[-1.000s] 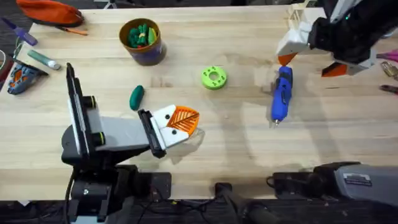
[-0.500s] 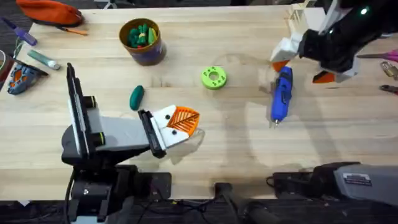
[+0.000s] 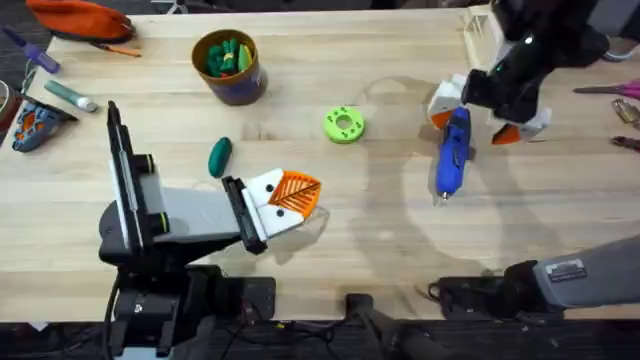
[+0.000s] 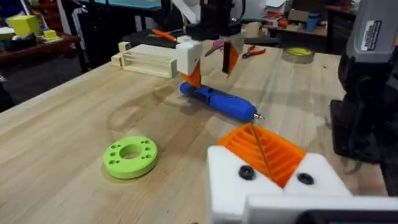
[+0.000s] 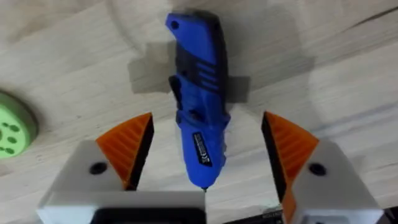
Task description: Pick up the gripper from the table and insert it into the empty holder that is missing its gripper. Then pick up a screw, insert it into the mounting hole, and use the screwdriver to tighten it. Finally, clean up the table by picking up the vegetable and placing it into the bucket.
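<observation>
Right gripper [image 5: 205, 162] spread wide, holding nothing, straddling the blue pen-shaped electric screwdriver [image 5: 199, 106] lying flat on the pale wooden worktop [image 3: 400, 230]. Seen from overhead: left gripper [image 3: 290, 195] pressed closed and empty, beside the dark green oval toy vegetable [image 3: 220, 156].

On the bench [image 3: 400, 240] lie one blue screwdriver [image 3: 453, 152], one bright green round disc with holes [image 3: 344, 124] and one dark green oval vegetable [image 3: 220, 156]. One bucket [image 3: 229, 66] with a mustard-yellow rim stands there too. Two robot grippers are over it: the left gripper [image 3: 290, 198] and the right gripper [image 3: 478, 112].
</observation>
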`<state>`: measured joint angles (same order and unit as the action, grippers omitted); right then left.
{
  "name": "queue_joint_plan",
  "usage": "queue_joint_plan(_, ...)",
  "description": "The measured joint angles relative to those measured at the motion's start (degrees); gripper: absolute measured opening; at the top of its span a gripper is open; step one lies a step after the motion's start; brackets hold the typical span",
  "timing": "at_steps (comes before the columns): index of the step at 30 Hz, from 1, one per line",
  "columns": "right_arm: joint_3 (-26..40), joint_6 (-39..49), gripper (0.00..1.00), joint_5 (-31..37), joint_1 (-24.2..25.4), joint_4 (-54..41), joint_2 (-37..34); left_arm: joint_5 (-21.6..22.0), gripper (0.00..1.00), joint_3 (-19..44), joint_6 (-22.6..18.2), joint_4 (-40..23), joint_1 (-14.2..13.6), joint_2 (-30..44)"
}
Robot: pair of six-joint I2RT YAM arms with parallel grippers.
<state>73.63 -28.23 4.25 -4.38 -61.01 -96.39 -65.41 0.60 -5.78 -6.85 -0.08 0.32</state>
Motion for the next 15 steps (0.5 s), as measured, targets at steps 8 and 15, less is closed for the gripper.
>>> queue_joint_plan(8,-0.1,0.0,0.992,0.5,0.1,2.2,-4.4,0.0,0.013,0.0,0.0,0.0,0.0,0.0)
queue_joint_plan(15,-2.3,-0.3,0.991,-1.0,0.6,7.5,-4.6,-0.1,0.013,0.0,0.0,0.0,0.0,0.0)
